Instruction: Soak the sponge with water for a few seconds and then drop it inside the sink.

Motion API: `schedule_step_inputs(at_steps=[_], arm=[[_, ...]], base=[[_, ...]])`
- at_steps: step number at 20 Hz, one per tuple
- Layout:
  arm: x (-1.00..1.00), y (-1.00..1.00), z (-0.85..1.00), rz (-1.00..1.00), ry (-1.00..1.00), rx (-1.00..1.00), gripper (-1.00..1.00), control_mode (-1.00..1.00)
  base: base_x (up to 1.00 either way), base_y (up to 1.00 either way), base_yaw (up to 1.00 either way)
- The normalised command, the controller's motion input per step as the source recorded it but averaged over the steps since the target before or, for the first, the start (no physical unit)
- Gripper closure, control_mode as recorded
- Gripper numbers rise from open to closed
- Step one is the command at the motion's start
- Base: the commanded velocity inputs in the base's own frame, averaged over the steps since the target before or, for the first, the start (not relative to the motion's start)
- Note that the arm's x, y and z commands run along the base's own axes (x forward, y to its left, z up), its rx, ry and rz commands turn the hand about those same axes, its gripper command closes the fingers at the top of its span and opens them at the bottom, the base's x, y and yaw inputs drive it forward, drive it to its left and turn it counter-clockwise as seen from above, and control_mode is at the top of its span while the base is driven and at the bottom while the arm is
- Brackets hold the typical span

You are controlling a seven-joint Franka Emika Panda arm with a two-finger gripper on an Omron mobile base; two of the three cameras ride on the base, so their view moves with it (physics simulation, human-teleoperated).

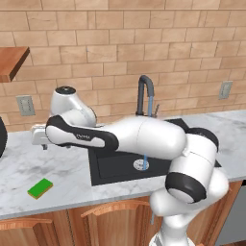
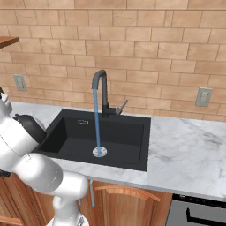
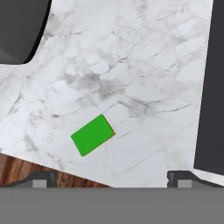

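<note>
Flat green sponge with yellow underside lies on white marble counter, near front edge, left of big black sink. Thin blue water already runs from tall black tap onto drain. Gripper hangs above sponge, fingers spread, empty. Grabbing, soaking, dropping all left.

Everything is lit evenly and brightly. No glare is seen. Edges are a little soft. Only faint shadows are cast.
</note>
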Motion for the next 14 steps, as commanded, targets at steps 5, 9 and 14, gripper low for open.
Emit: schedule_step_inputs(at_steps=[5, 9, 14], arm=[[-0.40, 0.11, 0.00, 0.00, 0.00, 0.00, -1.00, -1.00], [-0.22, 0.02, -0.03, 0.00, 0.02, 0.01, -1.00, -1.00], [0.00, 0.00, -0.14, -0.10, 0.01, 0.00, -1.00, -1.00]], base=[[0.00, 0.00, 0.00], [0.00, 0.00, 0.00], [0.00, 0.00, 0.00]])
